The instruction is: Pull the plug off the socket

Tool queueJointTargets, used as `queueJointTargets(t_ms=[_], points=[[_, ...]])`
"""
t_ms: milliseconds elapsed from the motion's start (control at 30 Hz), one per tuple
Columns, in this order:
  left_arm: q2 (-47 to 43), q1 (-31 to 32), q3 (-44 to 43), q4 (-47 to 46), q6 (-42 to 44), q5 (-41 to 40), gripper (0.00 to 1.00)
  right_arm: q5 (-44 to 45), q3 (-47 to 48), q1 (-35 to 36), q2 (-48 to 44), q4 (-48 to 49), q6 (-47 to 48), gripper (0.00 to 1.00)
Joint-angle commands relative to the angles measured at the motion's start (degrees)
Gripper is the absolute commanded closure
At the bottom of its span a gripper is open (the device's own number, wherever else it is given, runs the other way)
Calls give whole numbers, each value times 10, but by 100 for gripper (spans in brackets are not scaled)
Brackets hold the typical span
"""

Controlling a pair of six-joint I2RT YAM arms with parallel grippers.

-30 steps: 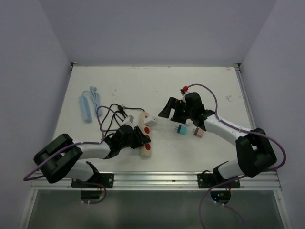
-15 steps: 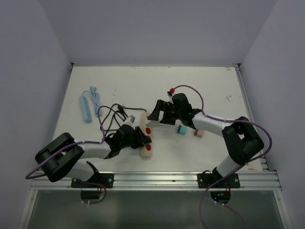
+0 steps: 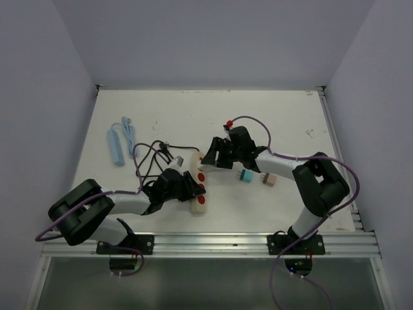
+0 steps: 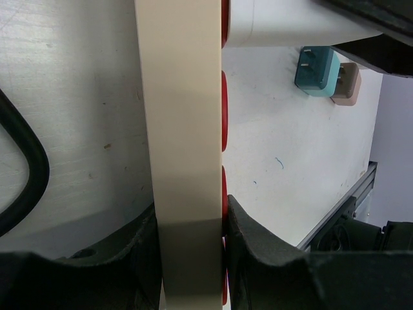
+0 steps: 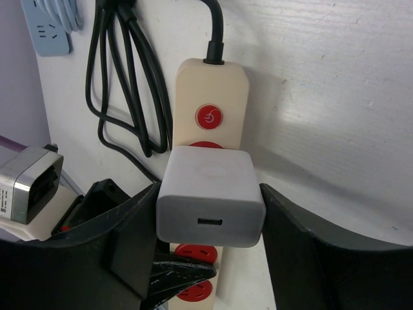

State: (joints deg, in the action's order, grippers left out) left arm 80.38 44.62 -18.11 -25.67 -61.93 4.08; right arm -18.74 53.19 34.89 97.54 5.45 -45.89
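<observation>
Far to the left on the white table point(image 3: 284, 123) we see a light blue power strip point(image 3: 115, 147) lying lengthways, its blue cord point(image 3: 129, 132) bunched just beside it. Right of that, a thin black cord point(image 3: 151, 158) lies in loose loops and runs into the far end of the socket point(image 4: 184, 116), a long, narrow, cream strip tilted on its side near the middle of the table, angled slightly. The left gripper point(image 4: 191, 223) is clamped narrowly across the near end of the socket, one black finger pressed against the face with the red outlets and the other against the back, as the left wrist view shows plainly. Along the front face of the socket we can make out a row of red round outlets point(image 5: 209, 117), with a red round button nearest the cord entry carrying a white power mark. Next comes the plug point(image 5: 210, 206), a white, square block with a small slot in its upper face, seated in the socket just past that first button. The right gripper point(image 5: 210, 188) reaches in from the right and straddles the plug, and from its wrist view both fingers appear to be closing on the plug's two flanks. Farther right, well clear of the socket, a teal adapter point(image 3: 245, 175) and a pink adapter point(image 3: 270, 180) sit near each other on the table.
</observation>
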Motion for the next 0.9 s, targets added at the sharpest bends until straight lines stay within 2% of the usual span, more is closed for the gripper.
queueJointTargets(t_ms=[0, 33, 67, 100, 133, 267, 300, 400, 567, 867], points=[[14, 1, 20, 79, 38, -13, 89, -2, 17, 3, -3, 20, -3, 38], [10, 1, 21, 80, 37, -14, 84, -3, 15, 3, -5, 19, -3, 42], [7, 1, 23, 79, 37, -15, 82, -3, 14, 3, -6, 18, -3, 53], [6, 1, 23, 80, 37, -16, 80, -3, 12, 3, -9, 14, -2, 58], [2, 1, 24, 79, 37, -16, 74, -4, 11, 3, -11, 13, -1, 67], [-1, 1, 25, 77, 37, -17, 51, -11, 10, 3, -17, 6, 2, 89], [-3, 2, 25, 78, 37, -18, 38, -15, 8, 4, -20, 4, 0, 92], [-8, 1, 19, 90, 38, -26, 24, -18, 2, 5, -28, 2, -1, 100], [-13, 1, -1, 112, 45, -38, 23, -25, -13, 10, -45, 1, -5, 100], [19, 0, -34, 133, 51, -60, 29, -22, -41, 23, -78, 6, -16, 100]])
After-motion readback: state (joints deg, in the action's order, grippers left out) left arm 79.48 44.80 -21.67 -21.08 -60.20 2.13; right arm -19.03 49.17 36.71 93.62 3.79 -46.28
